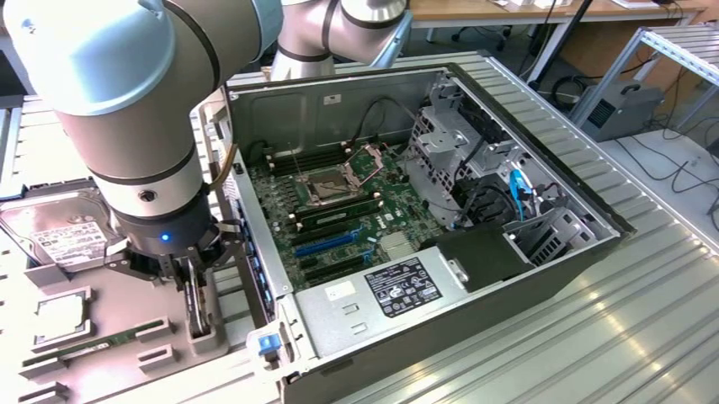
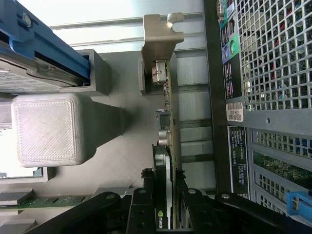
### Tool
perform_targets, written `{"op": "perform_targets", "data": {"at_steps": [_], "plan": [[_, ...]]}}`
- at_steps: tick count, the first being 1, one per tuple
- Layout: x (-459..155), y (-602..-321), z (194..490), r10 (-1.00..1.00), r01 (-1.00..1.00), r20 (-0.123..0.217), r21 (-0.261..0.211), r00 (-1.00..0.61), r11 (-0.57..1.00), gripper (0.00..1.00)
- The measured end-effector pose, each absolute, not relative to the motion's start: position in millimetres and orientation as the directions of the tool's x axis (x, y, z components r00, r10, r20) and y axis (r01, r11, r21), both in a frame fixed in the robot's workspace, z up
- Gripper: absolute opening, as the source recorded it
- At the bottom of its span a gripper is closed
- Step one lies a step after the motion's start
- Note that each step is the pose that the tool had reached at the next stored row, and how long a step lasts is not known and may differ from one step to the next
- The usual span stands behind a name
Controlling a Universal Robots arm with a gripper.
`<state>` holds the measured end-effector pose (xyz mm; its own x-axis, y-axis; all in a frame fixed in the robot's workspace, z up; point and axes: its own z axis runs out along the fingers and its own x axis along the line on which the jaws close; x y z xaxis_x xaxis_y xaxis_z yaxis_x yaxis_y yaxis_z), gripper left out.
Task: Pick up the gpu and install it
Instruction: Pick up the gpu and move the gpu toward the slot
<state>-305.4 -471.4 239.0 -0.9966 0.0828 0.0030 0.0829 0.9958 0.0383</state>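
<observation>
The gpu (image 1: 200, 310) stands on edge in a slot of the grey parts tray (image 1: 124, 295), at the exterior view's left, beside the open computer case (image 1: 528, 278). My gripper (image 1: 194, 284) is straight above it, reaching down onto the card. In the wrist view the gpu (image 2: 168, 122) is edge-on: green board, black cooler and a silver end bracket (image 2: 158, 44) at its far end. My gripper (image 2: 163, 178) straddles it. One finger lies against each face, shut on the card. The motherboard (image 1: 337, 202) lies exposed inside the case, with blue expansion slots (image 1: 320, 244).
A silver hard drive (image 1: 62, 240), a processor (image 1: 56, 316) and a green memory stick (image 1: 84, 347) also lie in the tray. The case's rear wall (image 2: 263, 97), perforated metal, runs close alongside the card. A grey tray post (image 2: 46, 126) stands on the other side.
</observation>
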Motion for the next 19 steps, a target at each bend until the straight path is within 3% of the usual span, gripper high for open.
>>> {"op": "perform_targets", "data": {"at_steps": [12,19], "plan": [[-305.4,-471.4,239.0,0.028,0.028,0.003,0.038,-1.0,0.999,0.27],[-305.4,-471.4,270.0,0.028,0.028,0.003,0.043,-1.0,0.999,0.27]]}}
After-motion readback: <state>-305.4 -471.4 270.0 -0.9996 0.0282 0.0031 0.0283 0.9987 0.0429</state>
